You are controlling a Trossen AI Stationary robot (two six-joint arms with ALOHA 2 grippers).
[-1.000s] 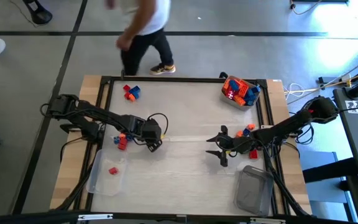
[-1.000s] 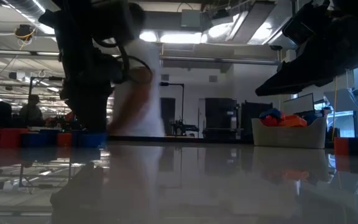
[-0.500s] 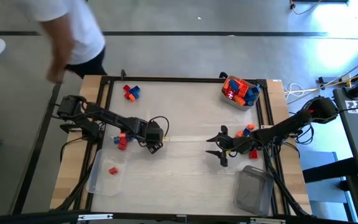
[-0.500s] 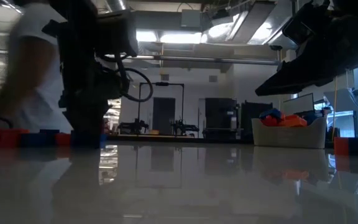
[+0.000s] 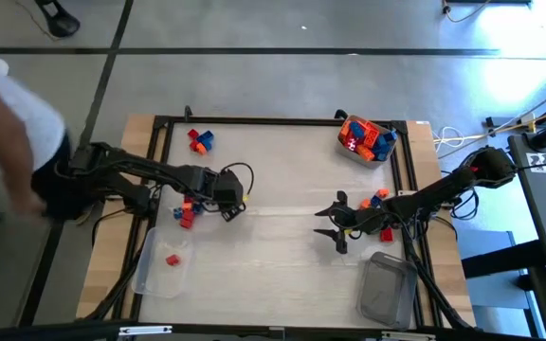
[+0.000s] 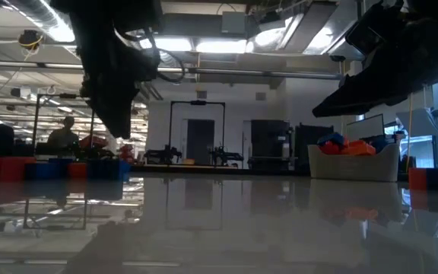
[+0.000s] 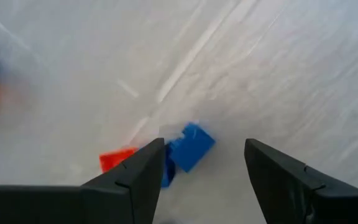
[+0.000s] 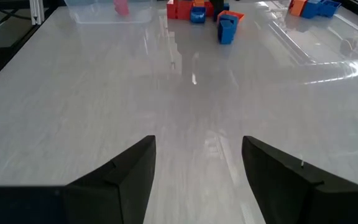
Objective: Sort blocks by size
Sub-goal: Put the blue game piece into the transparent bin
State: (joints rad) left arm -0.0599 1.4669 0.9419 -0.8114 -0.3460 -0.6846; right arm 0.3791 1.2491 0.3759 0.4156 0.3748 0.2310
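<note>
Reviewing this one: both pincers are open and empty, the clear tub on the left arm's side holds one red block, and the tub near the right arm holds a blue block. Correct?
Not quite. The high view shows the clear tub near the right arm with no block in it. The rest stands: the left pincer and right pincer are open and empty, and the left tub holds one red block.

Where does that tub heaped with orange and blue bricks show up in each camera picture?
High view: the tub sits at the table's far right corner.
Low view: right of centre, at the table's far edge.
Left wrist view: not in it.
Right wrist view: not in it.
Shared landmark: the right arm, on the tub's side of the table in the high view and dark above it in the low view.
</note>
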